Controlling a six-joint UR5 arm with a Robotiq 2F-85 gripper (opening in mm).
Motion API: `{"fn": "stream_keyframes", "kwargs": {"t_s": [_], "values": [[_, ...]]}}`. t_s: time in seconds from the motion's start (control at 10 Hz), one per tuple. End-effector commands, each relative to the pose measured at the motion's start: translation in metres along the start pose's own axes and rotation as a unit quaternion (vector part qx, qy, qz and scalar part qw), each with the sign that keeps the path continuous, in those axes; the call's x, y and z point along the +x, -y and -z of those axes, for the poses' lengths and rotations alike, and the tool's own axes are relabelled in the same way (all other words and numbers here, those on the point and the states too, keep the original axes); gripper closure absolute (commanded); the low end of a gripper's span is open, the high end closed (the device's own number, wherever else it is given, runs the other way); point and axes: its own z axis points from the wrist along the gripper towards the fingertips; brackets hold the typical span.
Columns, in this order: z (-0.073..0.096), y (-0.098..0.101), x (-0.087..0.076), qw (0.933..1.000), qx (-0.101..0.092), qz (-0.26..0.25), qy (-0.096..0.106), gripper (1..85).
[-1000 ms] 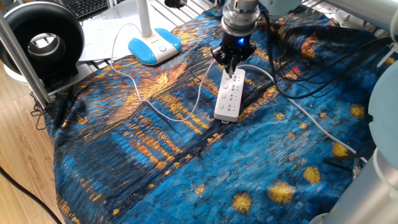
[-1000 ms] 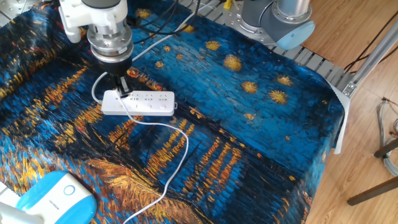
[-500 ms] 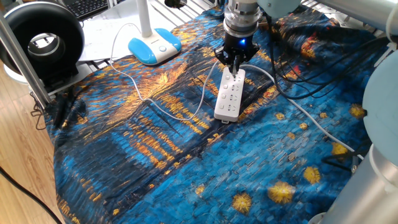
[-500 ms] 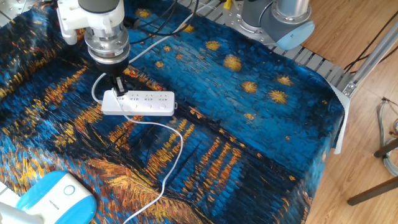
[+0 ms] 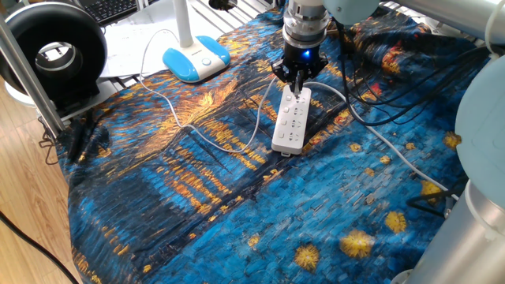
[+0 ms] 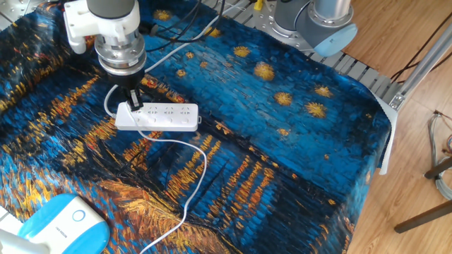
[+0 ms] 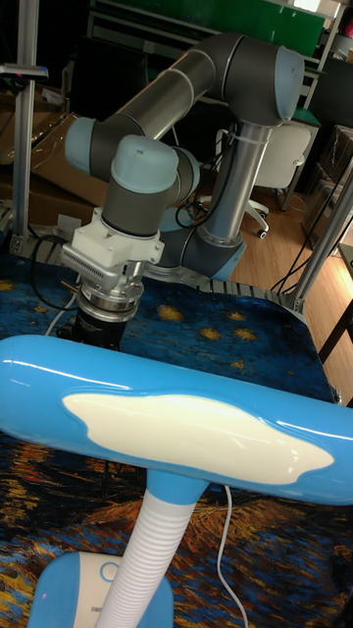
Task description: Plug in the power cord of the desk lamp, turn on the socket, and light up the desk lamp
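The socket [image 5: 289, 118] is a white power strip lying on the blue painted cloth, also seen in the other fixed view [image 6: 158, 116]. My gripper [image 5: 298, 81] [image 6: 134, 103] points straight down over the strip's far end, fingers close together on the small white plug of the power cord [image 5: 192, 132] [image 6: 202, 168]. The cord runs in a loop back to the desk lamp, whose blue-and-white base [image 5: 196, 58] [image 6: 58, 221] stands at the cloth's edge. In the tall fixed view the lamp's head [image 7: 196, 427] hides the gripper; only the wrist [image 7: 111, 285] shows.
A black ring-shaped device [image 5: 55, 49] stands at the left beside a metal post. Black cables [image 5: 379, 87] and the strip's thick white cable [image 5: 398, 154] lie right of the gripper. The robot's base [image 6: 314, 21] is at the table's far side.
The arm has shifted slightly away from the strip's middle and a little downward. The cord's loop has drawn in a bit with it. The strip and the lamp have not moved.
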Motion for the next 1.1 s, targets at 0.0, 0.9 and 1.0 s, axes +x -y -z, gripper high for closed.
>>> {"fn": "stream_keyframes", "kwargs": {"t_s": [0.0,0.9,1.0], "values": [[0.001,-0.001,-0.003,1.0,0.002,-0.001,0.001,84.3],[0.005,-0.007,-0.013,0.9996,0.007,0.021,0.016,84.3],[0.006,-0.007,-0.012,0.9995,0.005,0.027,0.014,84.3]]}}
